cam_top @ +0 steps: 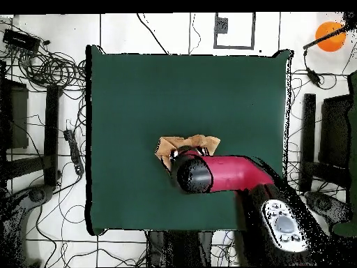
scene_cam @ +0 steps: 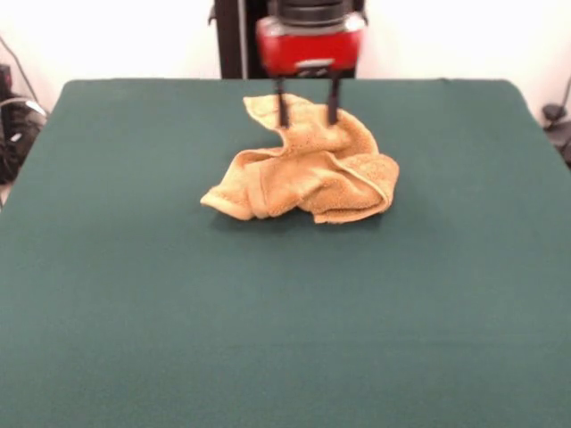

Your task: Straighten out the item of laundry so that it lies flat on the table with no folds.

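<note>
The item of laundry is a golden-orange towel lying crumpled in a bunched heap on the far middle of the dark green table. My gripper hangs straight down over the heap's far edge. It is open, with its two dark fingers spread apart and their tips down at the raised far fold of the cloth. In the overhead view the red arm covers the gripper and part of the towel, which shows only along its upper edge on the table.
Cables and stands crowd the floor around the table, and an orange ball sits off the table at the top right of the overhead view. A grey panel with buttons is part of the robot's arm.
</note>
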Controlling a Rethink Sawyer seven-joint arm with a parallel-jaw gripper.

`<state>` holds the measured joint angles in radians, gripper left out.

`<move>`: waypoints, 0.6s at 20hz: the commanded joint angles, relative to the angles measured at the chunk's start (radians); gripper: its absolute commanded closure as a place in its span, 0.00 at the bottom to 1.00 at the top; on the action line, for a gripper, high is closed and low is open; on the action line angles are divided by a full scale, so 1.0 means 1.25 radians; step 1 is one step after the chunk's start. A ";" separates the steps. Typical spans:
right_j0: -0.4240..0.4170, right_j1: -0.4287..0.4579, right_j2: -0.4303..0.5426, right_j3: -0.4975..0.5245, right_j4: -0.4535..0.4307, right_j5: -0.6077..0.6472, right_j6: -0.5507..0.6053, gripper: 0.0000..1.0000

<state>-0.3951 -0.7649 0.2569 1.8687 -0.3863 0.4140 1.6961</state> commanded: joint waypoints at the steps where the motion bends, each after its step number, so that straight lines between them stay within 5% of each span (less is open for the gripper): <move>1: 0.112 -0.049 -0.092 -0.044 -0.048 0.208 0.053 0.00; 12: 0.071 -0.016 -0.040 -0.062 -0.027 0.201 0.050 0.00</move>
<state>-0.2979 -0.8312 0.2103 1.8311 -0.4176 0.6418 1.6961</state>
